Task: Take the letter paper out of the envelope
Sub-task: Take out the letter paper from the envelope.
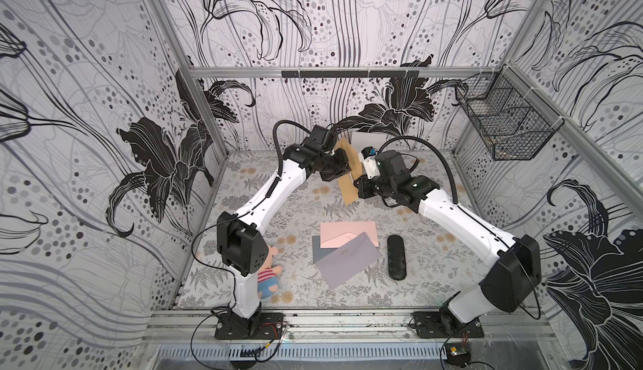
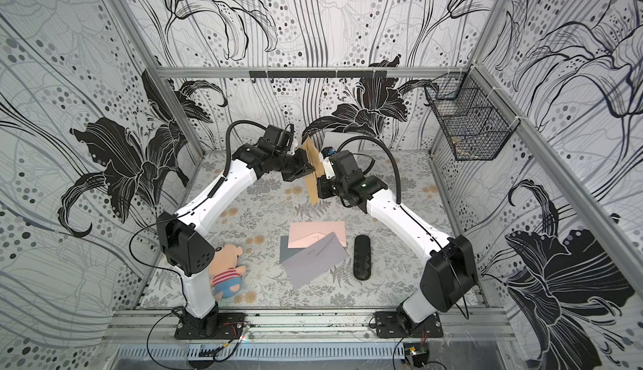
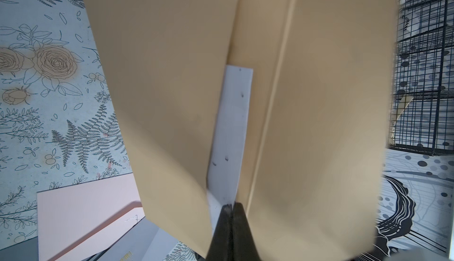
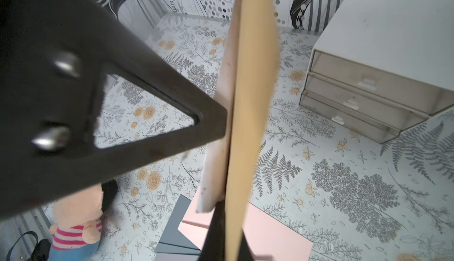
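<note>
Clutter lies nearest the arm bases: a stuffed toy [image 1: 269,274], a loose pile with a lilac envelope [image 1: 348,260] over a pink one [image 1: 348,234], and a black case [image 1: 396,257] just beside them, all flat on the table [image 1: 295,204].

Further in, above the middle of the table, both arms meet at the tan envelope [image 1: 349,190]. It is held off the surface, standing on end with its long axis near upright and a little tilted. The right gripper [image 4: 226,223] is closed on the envelope's lower edge. The left gripper [image 3: 231,207] comes in from the opposite face, its jaws pinched shut on the white letter paper [image 3: 232,129].

Only a narrow strip of the paper shows, between the envelope's folded-back flap and its body. The rest is tucked inside, running the same way as the envelope. The mouth seems to be along the long side facing the left arm, though the frames do not make that certain. If so, the paper has to slide out sideways toward the left arm, across the long axis, while the right arm keeps the envelope where it is. The paper is gripped but not yet out.

Beyond them, a small drawer unit [image 4: 368,87] stands by the back wall, and a wire basket [image 1: 504,124] hangs on the side wall.
</note>
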Controlling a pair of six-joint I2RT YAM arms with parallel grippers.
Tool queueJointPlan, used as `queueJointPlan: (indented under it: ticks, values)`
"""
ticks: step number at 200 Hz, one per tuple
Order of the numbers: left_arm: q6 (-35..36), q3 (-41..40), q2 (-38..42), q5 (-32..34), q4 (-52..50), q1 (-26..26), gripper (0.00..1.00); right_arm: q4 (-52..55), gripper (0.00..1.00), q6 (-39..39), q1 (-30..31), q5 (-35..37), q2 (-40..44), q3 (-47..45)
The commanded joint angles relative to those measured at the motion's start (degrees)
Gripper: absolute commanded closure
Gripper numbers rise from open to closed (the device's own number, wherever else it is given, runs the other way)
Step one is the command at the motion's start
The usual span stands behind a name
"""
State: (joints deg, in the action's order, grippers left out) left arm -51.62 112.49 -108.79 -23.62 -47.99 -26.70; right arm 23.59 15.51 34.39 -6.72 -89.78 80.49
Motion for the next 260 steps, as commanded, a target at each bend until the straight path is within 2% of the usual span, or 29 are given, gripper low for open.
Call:
queueJointPlan:
  ticks: [1, 86, 133, 167, 206, 241, 260]
  values:
    - [-0.8, 1.7, 1.2, -1.0, 1.9, 0.1, 1.0, 2.1, 1.0, -0.8, -0.8, -1.9, -0.9, 1.1]
    - [-3.9, 3.4, 2.4, -4.6, 8.4, 0.3, 1.0, 3.2, 1.0, 4.4, -4.7, -11.0, -3.3, 1.0]
    - [-6.8, 2.3, 4.1, -7.2, 13.6, 1.7, 1.0, 4.7, 1.0, 7.3, -5.9, -12.1, -4.3, 1.1]
    - [-8.8, -1.9, 7.1, -8.3, 18.7, 3.7, 1.0, 5.4, 1.0, 10.4, -7.1, -11.1, -3.8, 0.7]
    - [-10.0, -8.3, 10.0, -10.1, 23.5, 6.9, 1.0, 7.9, 1.0, 14.0, -8.2, -5.8, 0.2, -2.0]
    - [-8.0, -13.7, 11.4, -9.7, 24.3, 7.7, 1.0, 16.5, 1.0, 21.0, -10.6, 8.7, 9.1, -8.1]
    - [-9.0, -18.7, 11.9, -10.5, 28.3, 7.7, 1.0, 18.1, 1.0, 27.2, -13.6, 11.7, 15.8, -15.3]
